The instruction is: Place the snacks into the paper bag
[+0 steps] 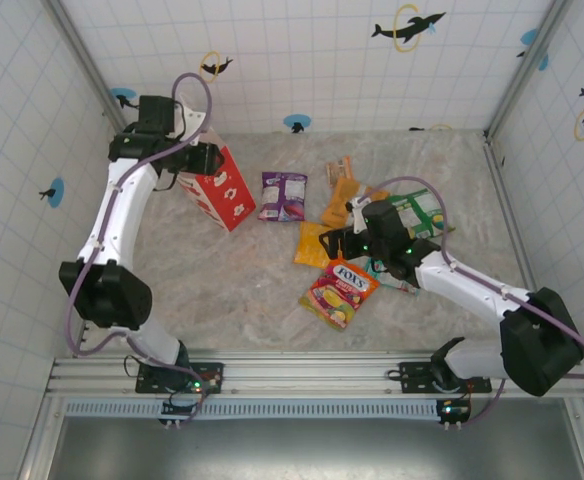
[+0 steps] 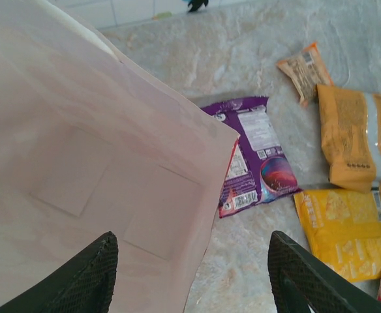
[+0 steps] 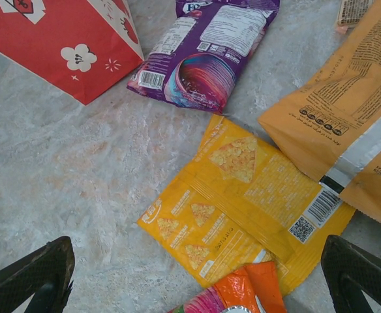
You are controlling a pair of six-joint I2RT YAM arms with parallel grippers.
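Grey marbled table [image 1: 242, 300] inside white tiled walls [image 1: 312, 60]. At its far left, the bag [image 1: 224, 192], tilted, red band toward the near right, white mouth up by the left gripper [image 1: 200, 158]. Jaws of that gripper partly apart and astride the bag's white side wall in the left wrist view, one finger [image 2: 79, 277] over the inside, the other over bare table; not clamped on the paper, and impossible to judge any touch. At mid table, the right gripper [image 3: 194, 277], spread as wide as possible, nothing held, poised above the yellow packet [image 3: 243, 202]. All snacks out of the bag, on the table to its right. Largest, the orange packet [image 1: 340, 205], just far of the yellow one. Purple packet [image 1: 283, 195] just right of the bag's red band. FOX'S packet [image 1: 340, 292] nearest, one end overlapping the yellow packet's near edge. Green packet [image 1: 422, 212] farther right, partly under the right arm [image 1: 472, 285]. Smallest, the thin orange bar [image 1: 344, 168], farthest back, just beyond the orange packet.
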